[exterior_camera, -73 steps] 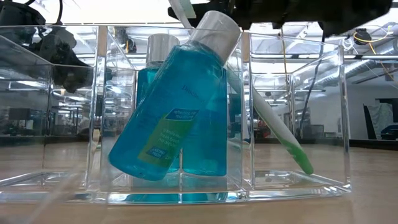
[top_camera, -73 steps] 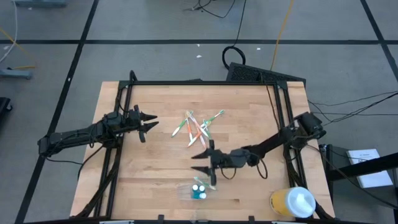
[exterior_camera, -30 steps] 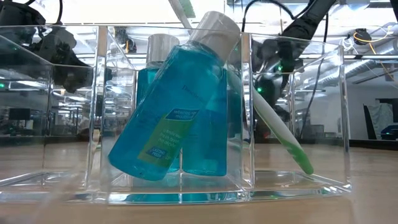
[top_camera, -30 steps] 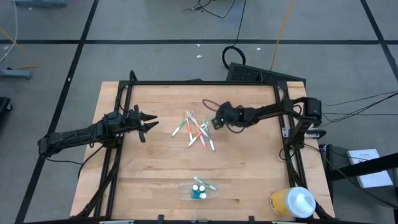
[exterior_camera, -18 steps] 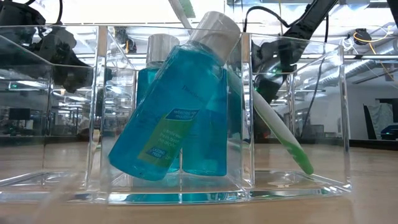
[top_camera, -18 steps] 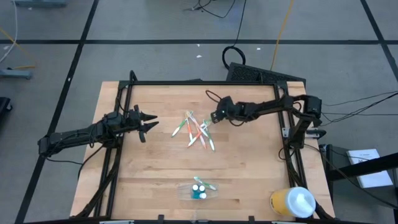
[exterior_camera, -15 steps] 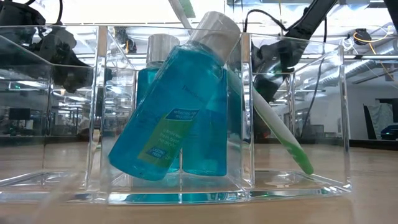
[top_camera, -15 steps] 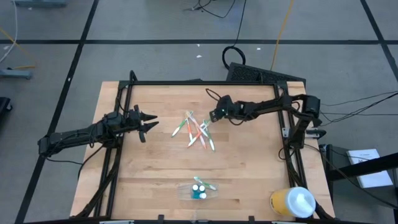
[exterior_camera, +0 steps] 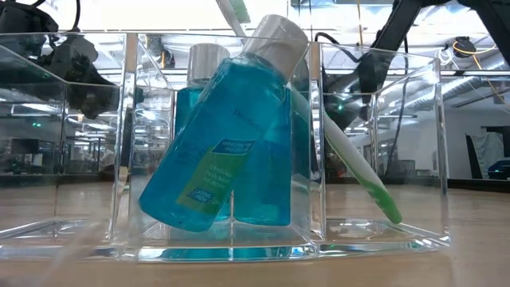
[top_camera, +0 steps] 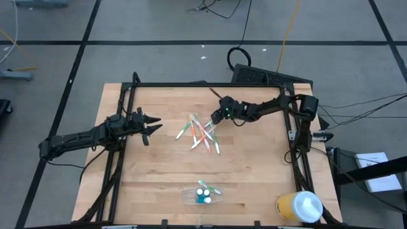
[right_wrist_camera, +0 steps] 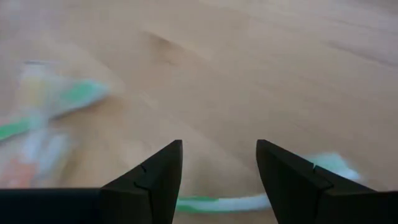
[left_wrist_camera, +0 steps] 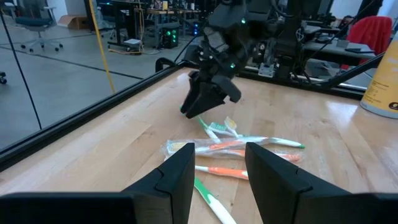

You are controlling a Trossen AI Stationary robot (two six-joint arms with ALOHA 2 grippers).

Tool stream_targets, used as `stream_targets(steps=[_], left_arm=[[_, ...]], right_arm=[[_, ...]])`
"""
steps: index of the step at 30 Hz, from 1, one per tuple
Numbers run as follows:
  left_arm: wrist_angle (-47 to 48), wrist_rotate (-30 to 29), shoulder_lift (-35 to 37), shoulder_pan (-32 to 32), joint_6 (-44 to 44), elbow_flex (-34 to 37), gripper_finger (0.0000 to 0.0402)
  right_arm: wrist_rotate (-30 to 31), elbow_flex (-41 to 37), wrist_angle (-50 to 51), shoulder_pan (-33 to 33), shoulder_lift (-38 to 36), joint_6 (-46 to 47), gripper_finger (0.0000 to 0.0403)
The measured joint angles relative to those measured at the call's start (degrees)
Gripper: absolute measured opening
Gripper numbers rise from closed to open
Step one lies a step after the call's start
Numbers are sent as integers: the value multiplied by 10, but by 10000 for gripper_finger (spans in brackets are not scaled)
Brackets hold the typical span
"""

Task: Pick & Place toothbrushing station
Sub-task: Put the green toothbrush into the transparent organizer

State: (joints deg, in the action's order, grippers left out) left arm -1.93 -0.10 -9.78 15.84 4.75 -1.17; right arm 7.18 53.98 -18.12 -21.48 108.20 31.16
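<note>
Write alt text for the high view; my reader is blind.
Over a wooden table, the right gripper, jaws open, hangs at the edge of a toothbrush pile. The left gripper waits left of it, and the clear station sits near the front edge.

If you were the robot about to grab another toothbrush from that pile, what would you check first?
1. Right gripper over the toothbrush pile: ok, it is at the pile's far edge.
2. Right fingers apart and empty: ok.
3. One toothbrush lined up between them: cannot tell, the brushes overlap.
4. Left gripper clear of the pile: ok, it waits off to the left side.
5. Room in the clear holder: ok, it already has three blue bottles and one toothbrush, but one end compartment looks empty.
</note>
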Motion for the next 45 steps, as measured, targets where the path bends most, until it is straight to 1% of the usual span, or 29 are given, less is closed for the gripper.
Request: stream_targets(steps=[3,6,8,10,13,15,16,17,19,21,23,25,27,29,31,34,40,45], left_arm=[[0,0,0,0,0,0,147],[0,0,0,0,0,0,147],[0,0,0,0,0,0,147],[0,0,0,0,0,0,147],[0,0,0,0,0,0,147],[0,0,0,0,0,0,147],[0,0,0,0,0,0,147],[0,0,0,0,0,0,147],[0,0,0,0,0,0,147],[0,0,0,0,0,0,147],[0,0,0,0,0,0,147],[0,0,0,0,0,0,147],[0,0,0,0,0,0,147],[0,0,0,0,0,0,147],[0,0,0,0,0,0,147],[1,0,0,0,0,0,147],[0,-1,0,0,0,0,147],[0,0,0,0,0,0,147]], right_arm=[[-87,0,-50,-2,5,-32,196],[-157,0,-76,0,2,-24,196],[-183,0,-76,2,1,-5,196],[-201,0,-51,4,-7,12,196],[-207,1,-38,17,-13,35,196],[-207,0,-4,24,-26,46,196],[-201,-1,15,27,-37,49,196],[-183,-1,22,33,-47,51,196],[-130,2,51,43,-70,50,196],[-73,-1,106,56,-97,48,196],[-17,0,133,73,-112,55,196],[21,1,174,90,-126,69,196],[45,0,190,106,-126,86,196],[51,0,208,121,-120,96,196],[52,0,192,133,-106,101,196],[69,0,196,144,-88,102,196],[79,0,185,145,-50,115,196],[78,0,161,145,-48,115,196]])
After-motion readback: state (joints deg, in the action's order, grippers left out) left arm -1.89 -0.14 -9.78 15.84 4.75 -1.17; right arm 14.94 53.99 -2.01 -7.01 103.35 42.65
